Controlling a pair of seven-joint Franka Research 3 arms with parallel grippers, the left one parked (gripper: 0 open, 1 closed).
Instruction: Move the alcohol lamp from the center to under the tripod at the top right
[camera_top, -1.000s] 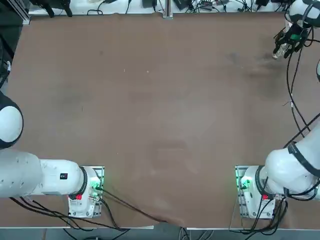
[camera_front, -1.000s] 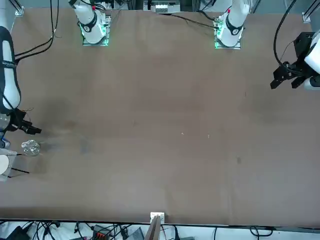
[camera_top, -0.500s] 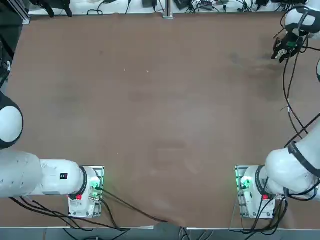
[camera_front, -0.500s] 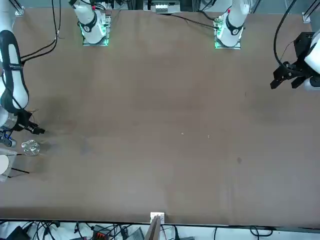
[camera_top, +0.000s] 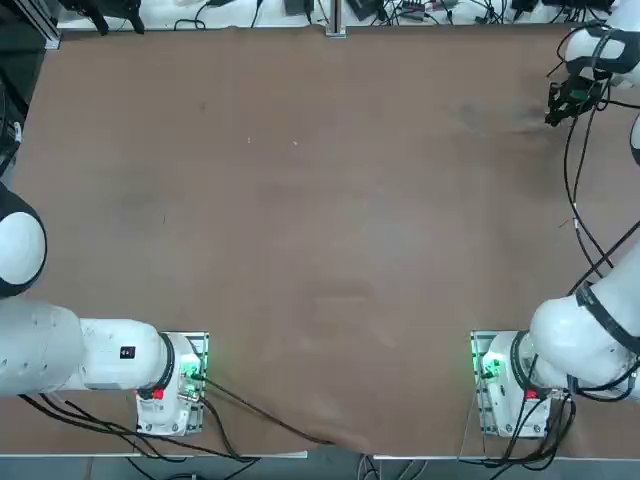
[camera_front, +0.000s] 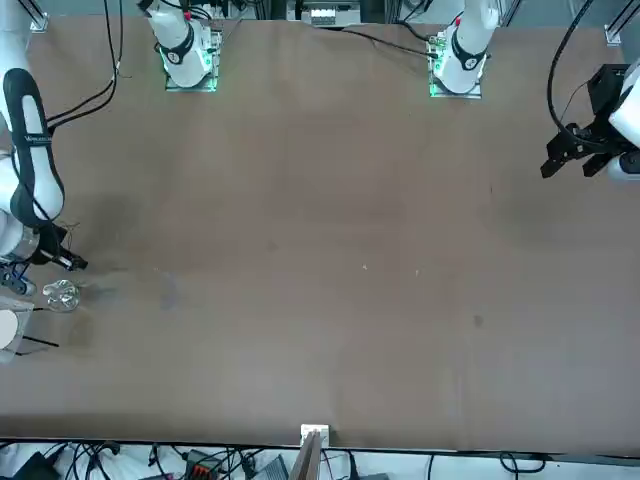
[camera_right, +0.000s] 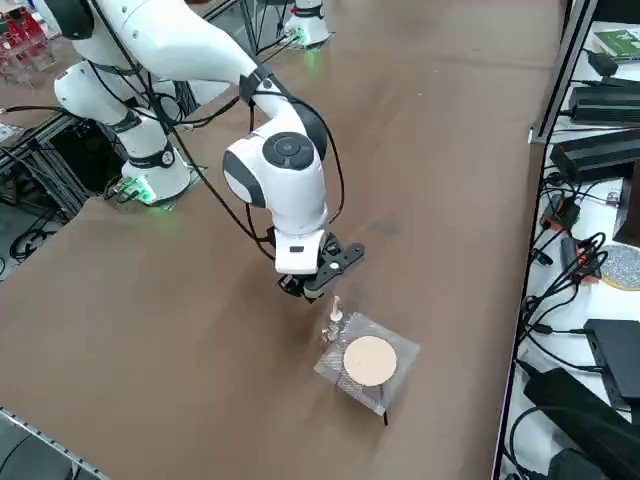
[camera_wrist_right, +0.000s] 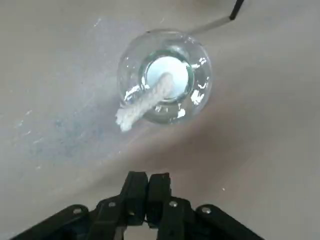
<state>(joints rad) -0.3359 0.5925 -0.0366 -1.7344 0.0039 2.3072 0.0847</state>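
Note:
The alcohol lamp (camera_wrist_right: 164, 77), a small clear glass bulb with a white wick sticking out of its neck, stands on the brown table. The lamp (camera_right: 335, 320) stands close to the tripod (camera_right: 368, 360), whose grey square top carries a round disc. From the front, the lamp (camera_front: 60, 295) sits just beside the tripod (camera_front: 8, 328), which is cut off by the picture's edge. My right gripper (camera_wrist_right: 148, 186) is shut on nothing, a short way off the lamp. It hovers over the table (camera_right: 295, 288) on the lamp's robot side. In the top view the gripper (camera_top: 558, 108) shows, but lamp and tripod do not.
The table's far edge (camera_right: 545, 100) runs close to the tripod, with cables and black boxes (camera_right: 600, 150) beyond it. The two arm bases (camera_top: 505, 385) stand at the near edge. The parked left gripper (camera_front: 570, 155) hangs at the other side.
My right gripper's fingers have come together empty and the hand has come down a little. The lamp stays where it was, beside the tripod.

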